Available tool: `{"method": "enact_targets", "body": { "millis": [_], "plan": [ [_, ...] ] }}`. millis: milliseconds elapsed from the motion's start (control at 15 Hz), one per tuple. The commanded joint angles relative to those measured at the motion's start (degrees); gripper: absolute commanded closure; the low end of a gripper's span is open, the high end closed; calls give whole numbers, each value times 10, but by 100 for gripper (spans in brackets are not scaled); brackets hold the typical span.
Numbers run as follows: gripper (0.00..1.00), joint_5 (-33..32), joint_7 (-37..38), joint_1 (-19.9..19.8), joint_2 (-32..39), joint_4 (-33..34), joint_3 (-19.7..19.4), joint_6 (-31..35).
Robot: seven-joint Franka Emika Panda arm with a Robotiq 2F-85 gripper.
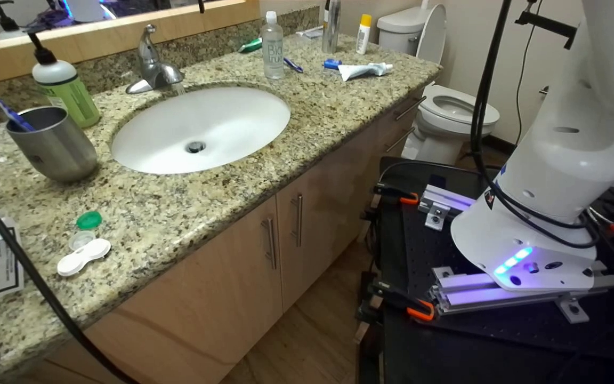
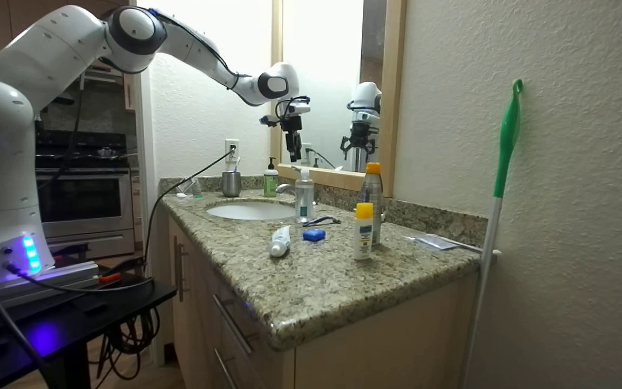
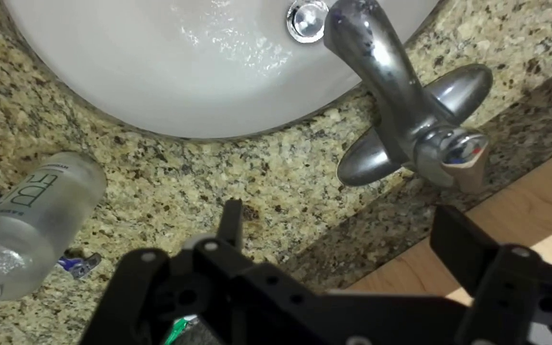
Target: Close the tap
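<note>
Tap point(image 3: 400, 103) is standing at the far side of the white basin point(image 3: 175, 105), close to the mirror point(image 2: 319, 70), and the coming move is turning on how it is lying from the gripper point(image 3: 338, 215). In the wrist view it is sitting lower than the fingertips point(image 3: 230, 218), beyond them and off to the right. Its long axis is slanting from the lever handle point(image 3: 465, 155) at the near right to the spout point(image 3: 376, 52) at the far left, thus running aslant to the line between the fingertips. The lever handle is showing ahead of the right finger point(image 3: 463, 249) rather than ahead of the middle of the gap.

The jaws are standing wide, with nothing between them; the reflection point(image 2: 359, 140) in the mirror is showing the same spread. In an exterior view the arm point(image 2: 138, 27) is arching high from the left and sloping down to the right, while the gripper is hanging above the tap, apart from it, and pointing straight down.

Something like a thin stream of water point(image 1: 179, 89) is apparently running from the spout, so the lever handle is probably needing a push downward. Reaching it is likely calling for a shift to the far right first.
</note>
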Motion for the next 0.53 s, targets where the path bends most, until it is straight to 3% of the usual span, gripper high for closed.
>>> {"method": "enact_targets", "body": {
  "millis": [0, 67, 467],
  "plan": [
    [0, 4, -2, -7, 51, 60, 5, -8],
    [0, 0, 0, 0, 22, 18, 0, -1],
    [0, -4, -14, 8, 50, 54, 9, -31]
  ]
}}
